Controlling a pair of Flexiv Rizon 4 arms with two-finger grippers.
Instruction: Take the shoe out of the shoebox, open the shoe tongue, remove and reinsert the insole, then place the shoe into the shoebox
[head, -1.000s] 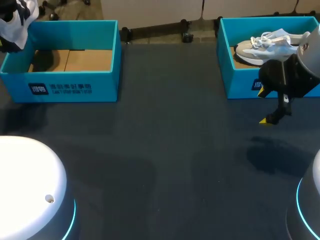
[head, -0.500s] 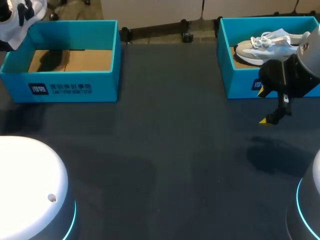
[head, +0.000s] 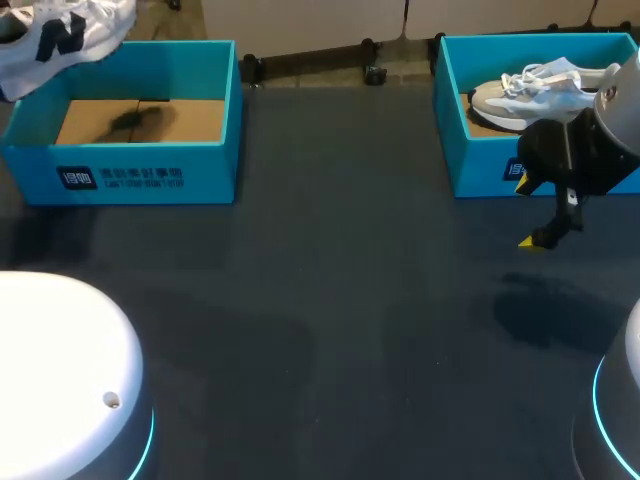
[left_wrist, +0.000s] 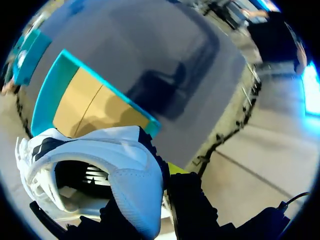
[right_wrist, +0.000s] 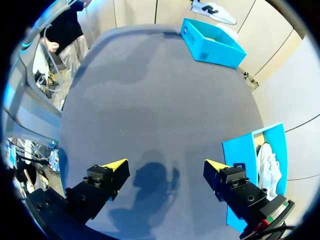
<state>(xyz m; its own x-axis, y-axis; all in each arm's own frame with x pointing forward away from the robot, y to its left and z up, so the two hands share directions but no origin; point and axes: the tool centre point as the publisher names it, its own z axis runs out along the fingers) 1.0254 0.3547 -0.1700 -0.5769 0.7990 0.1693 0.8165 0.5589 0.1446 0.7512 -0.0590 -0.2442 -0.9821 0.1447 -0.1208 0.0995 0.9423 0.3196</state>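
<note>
Since the earlier frame the shoe has swung to the right and turned, so its side with a dark mark now faces the head camera. Its shadow on the brown floor of the left box has shifted right too, and the right arm has not moved. The white shoe is in the air above the far left corner of this open blue box. The left gripper holds it at the heel, jaws pinching the rim; one yellow tip shows outside the heel, the other is hidden by the shoe. The right gripper hangs over the table just in front of the right box, jaws spread wide. A second pale shoe lies inside that box.
</note>
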